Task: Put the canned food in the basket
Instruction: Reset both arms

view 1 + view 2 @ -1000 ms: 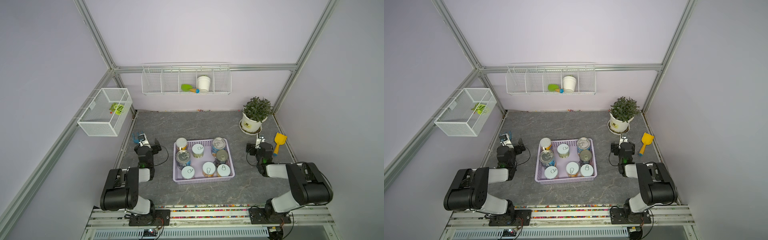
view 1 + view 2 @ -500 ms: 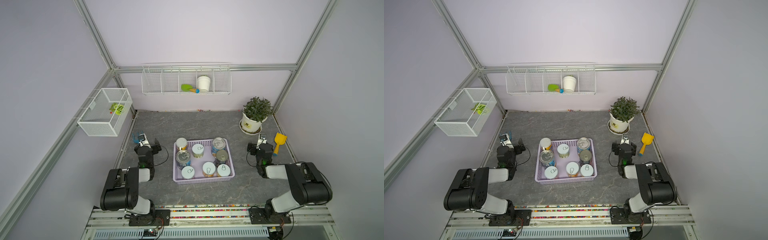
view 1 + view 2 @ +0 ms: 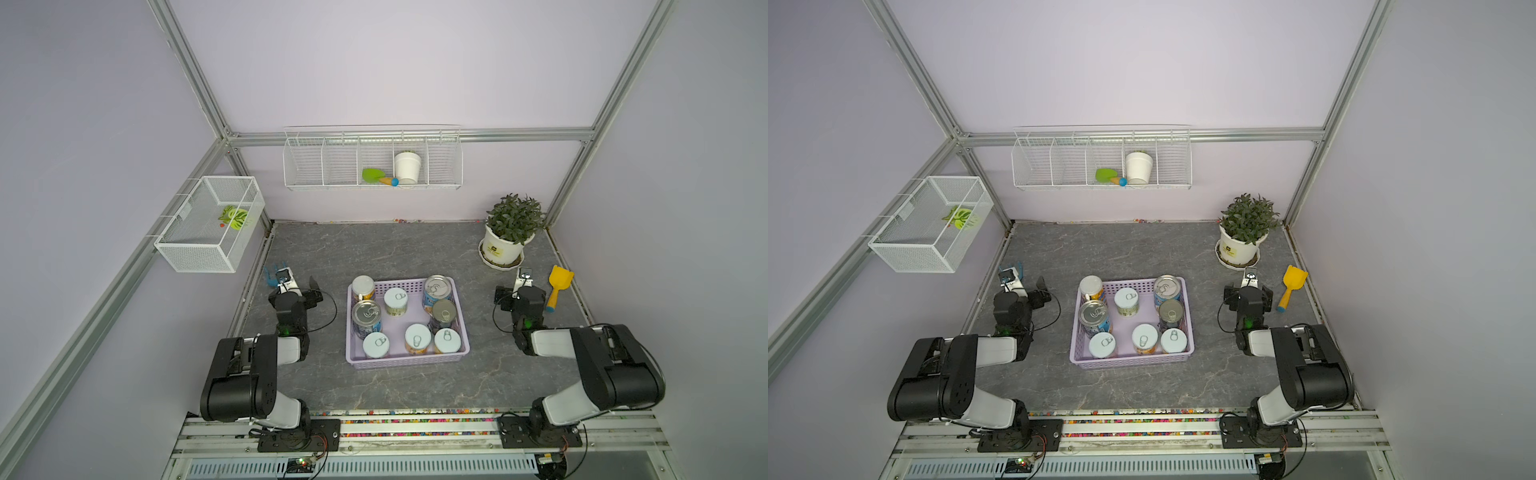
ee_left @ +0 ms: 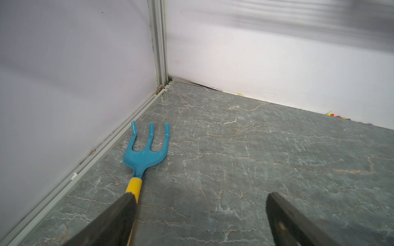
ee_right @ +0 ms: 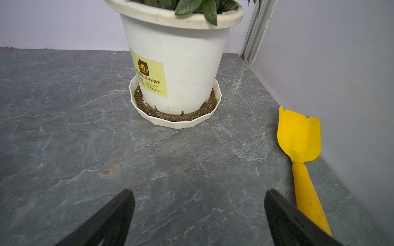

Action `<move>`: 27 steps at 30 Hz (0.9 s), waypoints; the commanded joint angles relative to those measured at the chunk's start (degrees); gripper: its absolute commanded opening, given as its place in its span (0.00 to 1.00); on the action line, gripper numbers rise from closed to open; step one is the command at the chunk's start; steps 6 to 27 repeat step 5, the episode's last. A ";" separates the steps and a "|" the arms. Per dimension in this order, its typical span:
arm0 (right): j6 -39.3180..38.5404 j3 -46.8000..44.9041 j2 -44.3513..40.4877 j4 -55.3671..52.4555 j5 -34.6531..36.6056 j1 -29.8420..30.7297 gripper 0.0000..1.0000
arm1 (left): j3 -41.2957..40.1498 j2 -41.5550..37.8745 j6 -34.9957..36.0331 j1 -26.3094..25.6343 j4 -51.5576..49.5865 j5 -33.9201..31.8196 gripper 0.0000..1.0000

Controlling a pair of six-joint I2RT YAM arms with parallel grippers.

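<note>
Canned food (image 3: 395, 300): eight tins, three silver-topped and five white-topped, all stand upright in the one lilac basket (image 3: 405, 360) at the centre of the table (image 3: 374, 249). The left gripper (image 4: 200, 196), at the basket's 9 o'clock, has its fingers spread wide and empty, with one blue hand rake (image 4: 147, 149) beside it. The right gripper (image 5: 198, 191), at 3 o'clock, is equally spread and empty, near one yellow trowel (image 5: 298, 136) and one potted plant (image 5: 177, 70).

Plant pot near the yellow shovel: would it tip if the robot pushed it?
Probably not easily: the pot sits in a wide saucer with soil, so likely heavy. Pushed near its rim, it might tip, being narrower at the base.
</note>
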 commanded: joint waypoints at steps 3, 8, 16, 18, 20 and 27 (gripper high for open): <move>0.34 0.42 -0.42 -0.29 1.22 0.22 0.99 | 0.14 0.45 0.73 -0.11 -0.54 -0.21 0.99; 0.35 0.49 -0.42 -0.44 1.20 0.15 0.99 | 0.16 0.49 0.68 -0.08 -0.55 -0.17 0.99; 0.35 0.49 -0.42 -0.44 1.20 0.15 0.99 | 0.16 0.49 0.68 -0.08 -0.55 -0.17 0.99; 0.35 0.49 -0.42 -0.44 1.20 0.15 0.99 | 0.16 0.49 0.68 -0.08 -0.55 -0.17 0.99; 0.35 0.49 -0.42 -0.44 1.20 0.15 0.99 | 0.16 0.49 0.68 -0.08 -0.55 -0.17 0.99; 0.35 0.49 -0.42 -0.44 1.20 0.15 0.99 | 0.16 0.49 0.68 -0.08 -0.55 -0.17 0.99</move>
